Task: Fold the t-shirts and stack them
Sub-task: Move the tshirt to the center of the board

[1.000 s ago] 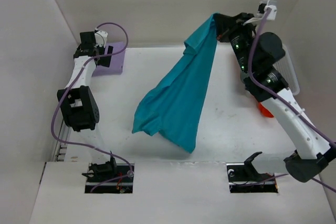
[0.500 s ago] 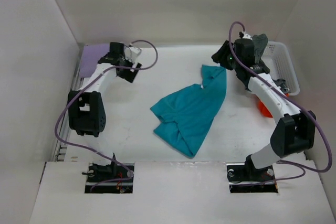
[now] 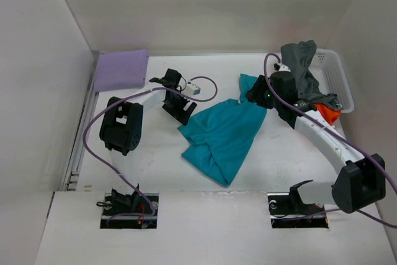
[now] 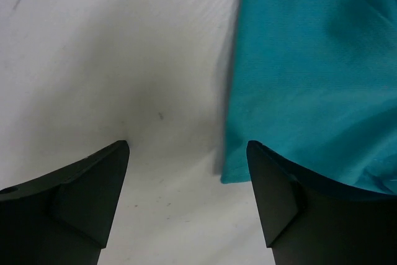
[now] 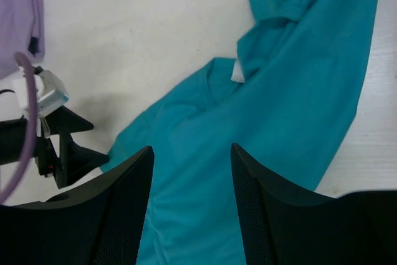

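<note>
While the teal t-shirt (image 3: 223, 138) lies rumpled mid-table with its underside folded out of sight, the left gripper (image 3: 180, 108) sits just beside its left edge, jaws wide apart and empty. The right gripper (image 3: 254, 94) hovers over its far end, jaws parted, gripping nothing. Further back, the lavender t-shirt (image 3: 121, 69) lies folded far left, the dark grey t-shirt (image 3: 301, 60) drapes over the basket (image 3: 338, 76), and the orange t-shirt (image 3: 327, 115) is mostly hidden.

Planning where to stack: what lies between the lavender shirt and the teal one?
In the top view, the open left gripper sits between the lavender shirt and the teal shirt, close to the teal one; the rest is bare table.
</note>
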You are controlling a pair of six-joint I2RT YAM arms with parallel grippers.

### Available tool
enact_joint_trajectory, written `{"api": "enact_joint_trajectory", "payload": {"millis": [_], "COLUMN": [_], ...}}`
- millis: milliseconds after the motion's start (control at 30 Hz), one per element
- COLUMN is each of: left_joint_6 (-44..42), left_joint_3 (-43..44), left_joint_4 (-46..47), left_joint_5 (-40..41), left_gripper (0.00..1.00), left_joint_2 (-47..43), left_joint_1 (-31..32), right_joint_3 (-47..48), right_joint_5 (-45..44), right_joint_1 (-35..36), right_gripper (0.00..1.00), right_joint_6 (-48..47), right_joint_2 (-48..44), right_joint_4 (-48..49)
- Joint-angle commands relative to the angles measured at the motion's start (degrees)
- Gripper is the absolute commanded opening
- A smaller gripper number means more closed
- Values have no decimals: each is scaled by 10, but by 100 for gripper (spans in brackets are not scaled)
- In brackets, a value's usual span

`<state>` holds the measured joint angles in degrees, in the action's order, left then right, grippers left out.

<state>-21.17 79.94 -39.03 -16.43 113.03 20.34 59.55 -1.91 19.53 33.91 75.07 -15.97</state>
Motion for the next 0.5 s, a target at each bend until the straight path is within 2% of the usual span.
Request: {"api": "enact_joint_trajectory", "payload": {"millis": [0,133,200,267,333,367,400,467], "left_joint_6": [16,17,20,19,20,20,16,1], "left_joint_3": [13,1,-3,-7,-14,-20,-25,-25], "left_joint_4": [-45,-54,-58,-67,-72,-72,-69,-51], "left_joint_5": [-44,-65,-80,-81,-74,-65,-52,-10], "left_gripper": [75,72,66,43,14,4,0,0], "left_joint_2": [26,32,32,43,53,54,53,33], "left_joint_1": [15,32,48,69,84,88,89,77], "right_joint_3": [-19,-32,-37,-40,-44,-47,-49,-57], "right_joint_5": [-19,-19,-20,-21,-22,-22,-22,-22], "right_joint_1": [5,-1,-8,-16,-26,-30,-35,-43], "right_gripper": [57,57,56,56,56,56,55,55], "right_joint_6": [7,8,6,5,5,5,7,8], "right_joint_2": [-34,-64,-77,-87,-99,-105,-113,-125], "right_joint_4": [16,16,13,10,10,10,10,11]}}
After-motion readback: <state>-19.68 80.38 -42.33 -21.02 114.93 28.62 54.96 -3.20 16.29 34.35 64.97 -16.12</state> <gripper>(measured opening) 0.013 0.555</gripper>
